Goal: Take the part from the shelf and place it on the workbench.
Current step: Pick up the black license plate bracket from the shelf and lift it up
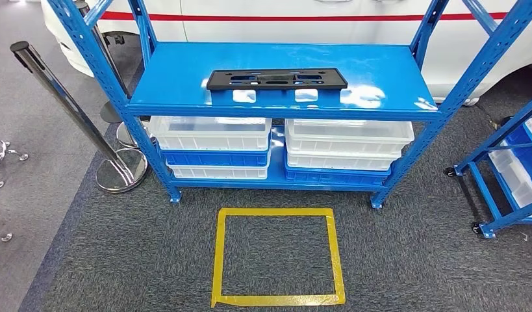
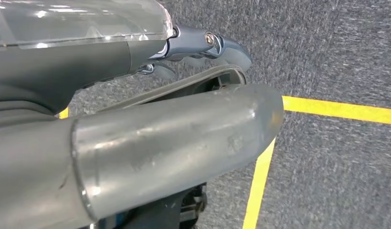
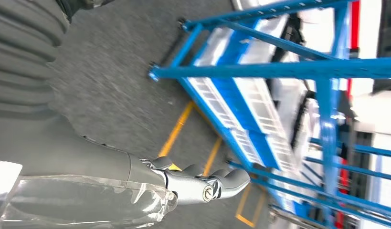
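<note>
Grey carpet [image 1: 406,260] carries a blue shelf [image 1: 185,78]; the black part [image 1: 277,78] lies flat on its top level. Left hand [image 2: 203,47] and right hand [image 3: 203,183] hold nothing, fingers open.

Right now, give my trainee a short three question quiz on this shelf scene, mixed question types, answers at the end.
1. True or false: the black part lies on the top shelf.
2. What sits under that shelf? A) cardboard boxes B) stacked white and blue bins C) tool cases
3. What colour is the tape square on the carpet?

Key: 1 true; 2 B; 3 yellow. Note: the left robot hand and right robot hand hold nothing.
</note>
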